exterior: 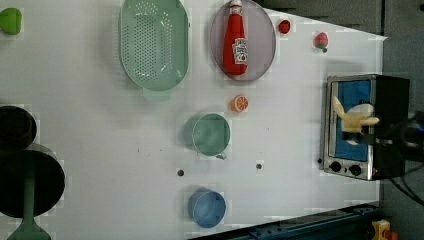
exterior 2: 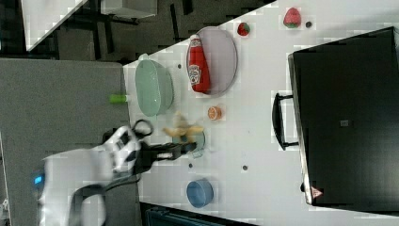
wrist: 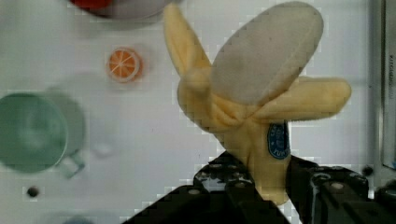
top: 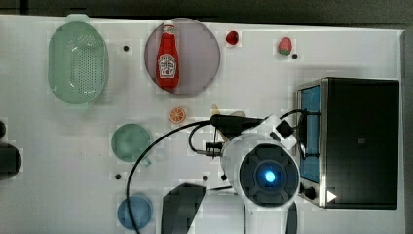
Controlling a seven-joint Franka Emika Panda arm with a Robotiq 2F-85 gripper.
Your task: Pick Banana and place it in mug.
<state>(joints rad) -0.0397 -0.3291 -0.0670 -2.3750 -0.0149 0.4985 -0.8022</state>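
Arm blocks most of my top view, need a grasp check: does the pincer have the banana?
Observer: Yes. In the wrist view the pincer is shut on the banana at its stem end, peel flaps spread.
Operator: Lifted or on the table?
Observer: Lifted; the right view shows the banana held off the table.
Operator: Anything in the mug?
Observer: The wrist view shows the mug upright and looking empty, off to the side of the banana.

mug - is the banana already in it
No, the wrist view shows the banana clamped in the tool, lifted above the table, while the mug sits empty off to one side.
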